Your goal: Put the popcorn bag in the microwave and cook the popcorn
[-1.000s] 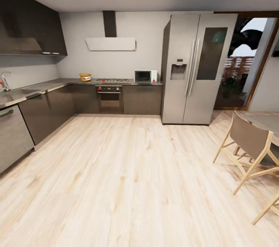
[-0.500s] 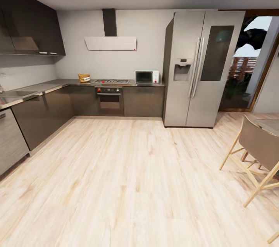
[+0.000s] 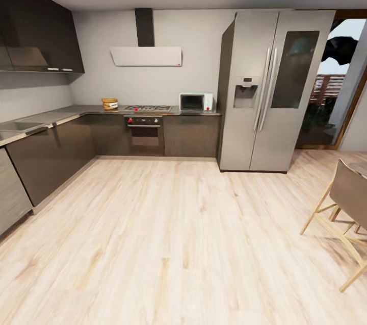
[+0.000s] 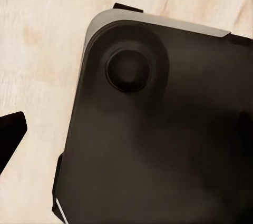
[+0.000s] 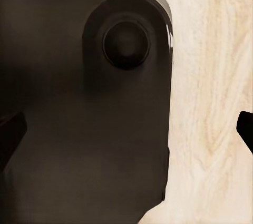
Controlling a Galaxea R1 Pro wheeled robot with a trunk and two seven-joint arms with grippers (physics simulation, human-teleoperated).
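Far across the room, the small orange-brown popcorn bag (image 3: 109, 103) stands on the grey countertop (image 3: 76, 110), left of the hob. The pale microwave (image 3: 195, 102) sits on the same worktop next to the fridge, its dark glass door closed. No popcorn can be made out at this distance. My left gripper (image 4: 126, 134) hangs over my own dark base, one fingertip (image 4: 10, 138) showing at the frame's edge, set wide. My right gripper (image 5: 126, 129) is open and holds nothing, with fingertips (image 5: 245, 129) far apart over base and floor.
A built-in steel oven (image 3: 145, 131) sits under the hob, with an extractor hood (image 3: 146, 56) above. A tall steel fridge (image 3: 270, 91) stands on the right. A wooden chair (image 3: 346, 202) is at the near right, and dark cabinets (image 3: 46, 156) run along the left. Pale wooden floor (image 3: 173, 233) lies between.
The whole head view has shifted: cabinets, fridge and microwave look slightly larger and the chair has slid off to the right, so the camera has moved. No object has moved.
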